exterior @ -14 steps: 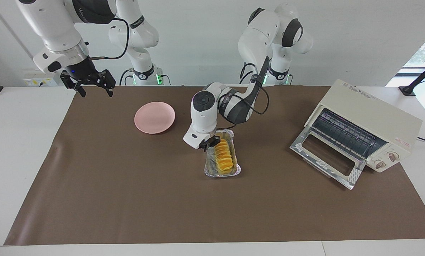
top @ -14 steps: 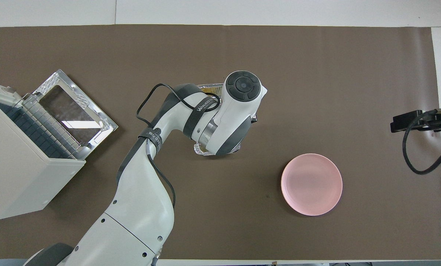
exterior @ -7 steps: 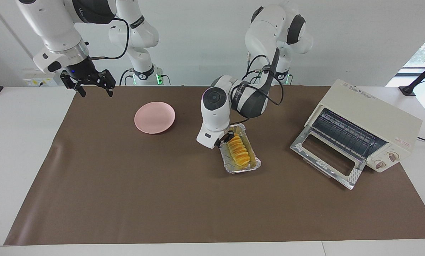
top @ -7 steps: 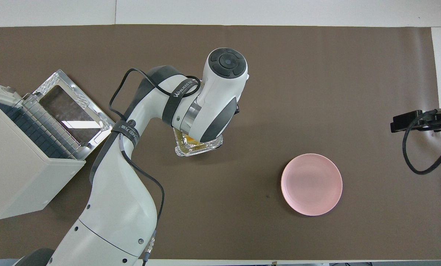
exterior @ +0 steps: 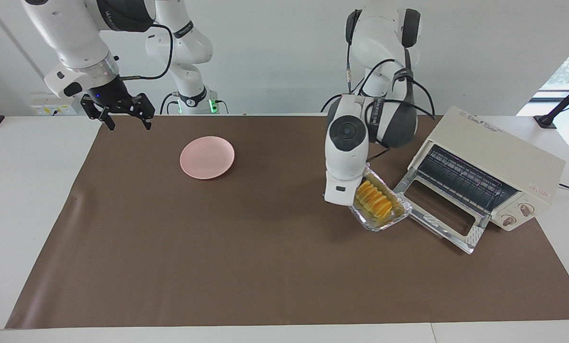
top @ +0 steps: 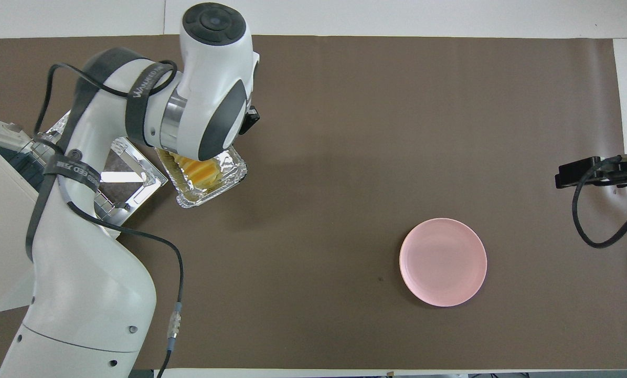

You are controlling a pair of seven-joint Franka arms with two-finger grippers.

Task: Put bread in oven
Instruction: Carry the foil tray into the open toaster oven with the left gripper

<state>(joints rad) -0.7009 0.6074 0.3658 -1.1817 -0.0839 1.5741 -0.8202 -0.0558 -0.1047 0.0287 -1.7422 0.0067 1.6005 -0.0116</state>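
Observation:
The golden ridged bread [exterior: 374, 202] lies in a crinkled silver foil tray [exterior: 385, 223]. My left gripper [exterior: 353, 204] is shut on the tray's rim and holds it, tilted, above the mat beside the edge of the oven's open door [exterior: 436, 209]. The fingers are hidden under the wrist. The cream-white oven [exterior: 498, 157] stands at the left arm's end of the table, its wire rack showing. In the overhead view the bread [top: 200, 169] and tray [top: 208, 194] peek out under the wrist, next to the door [top: 129, 178]. My right gripper [exterior: 128, 125] waits open above the middle of the mat's side edge.
A round pink plate [exterior: 207, 157] sits on the brown mat toward the right arm's end; it also shows in the overhead view [top: 443, 261]. The oven door lies flat on the mat and reaches out in front of the oven.
My left gripper has carried the foil tray with the bread from the middle of the mat toward the oven, turning it. The right arm has not moved.

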